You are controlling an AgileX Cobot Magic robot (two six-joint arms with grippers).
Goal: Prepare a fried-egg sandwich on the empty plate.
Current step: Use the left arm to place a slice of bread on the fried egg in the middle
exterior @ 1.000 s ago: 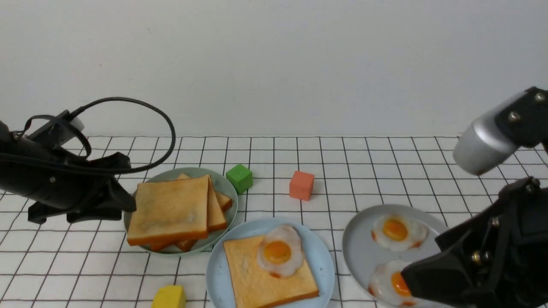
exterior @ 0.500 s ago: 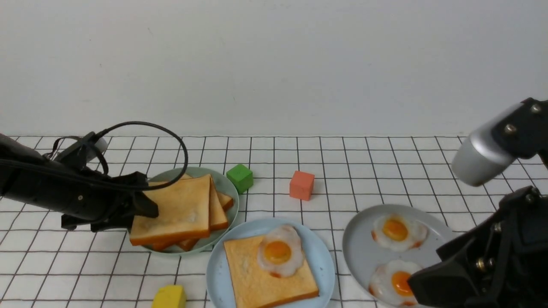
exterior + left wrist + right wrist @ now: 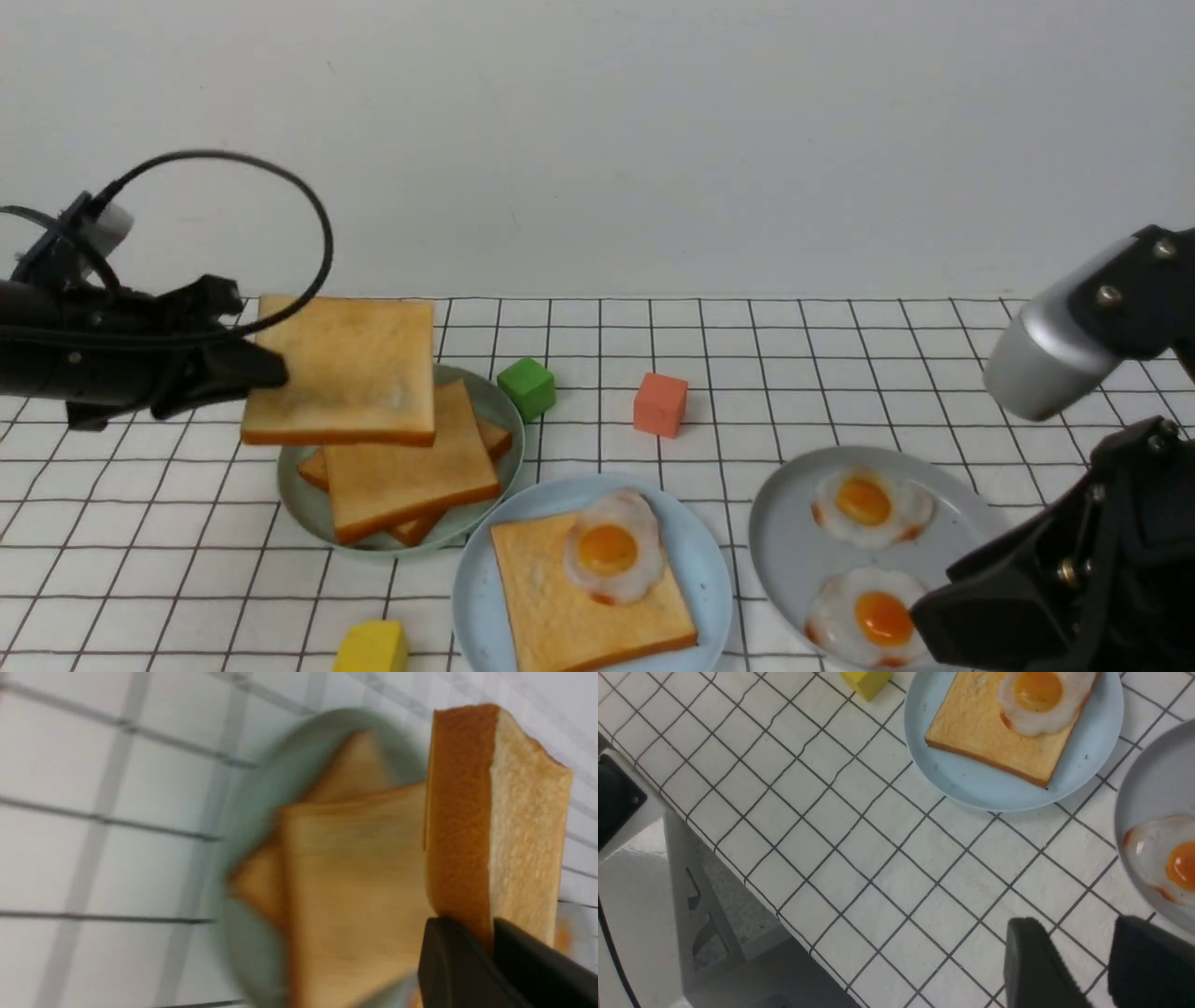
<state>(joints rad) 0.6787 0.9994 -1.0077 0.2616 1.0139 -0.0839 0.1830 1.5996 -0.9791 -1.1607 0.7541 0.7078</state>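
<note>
left jaws: clenched on one edge of the held toast slice (image 3: 341, 369), which hangs roughly level in the air, clear of the stack below.
pale green plate (image 3: 499, 411): on the desk (image 3: 140, 560), left of centre, carrying a loose stack of toast (image 3: 411, 471).
light blue plate (image 3: 695, 551): near middle of the desk, just beside the green one; holds one toast slice (image 3: 569, 607) with a fried egg (image 3: 609, 549) lying on its far right corner. no second slice on it yet.
grey plate (image 3: 784, 541): to the right, with two spare eggs (image 3: 868, 504).
right jaws: parted, nothing between them, high over bare desk just beside the grey plate's rim.
blocks: green block (image 3: 527, 387) and red block (image 3: 660, 404) behind the plates, yellow block (image 3: 372, 648) at the near edge.
</note>
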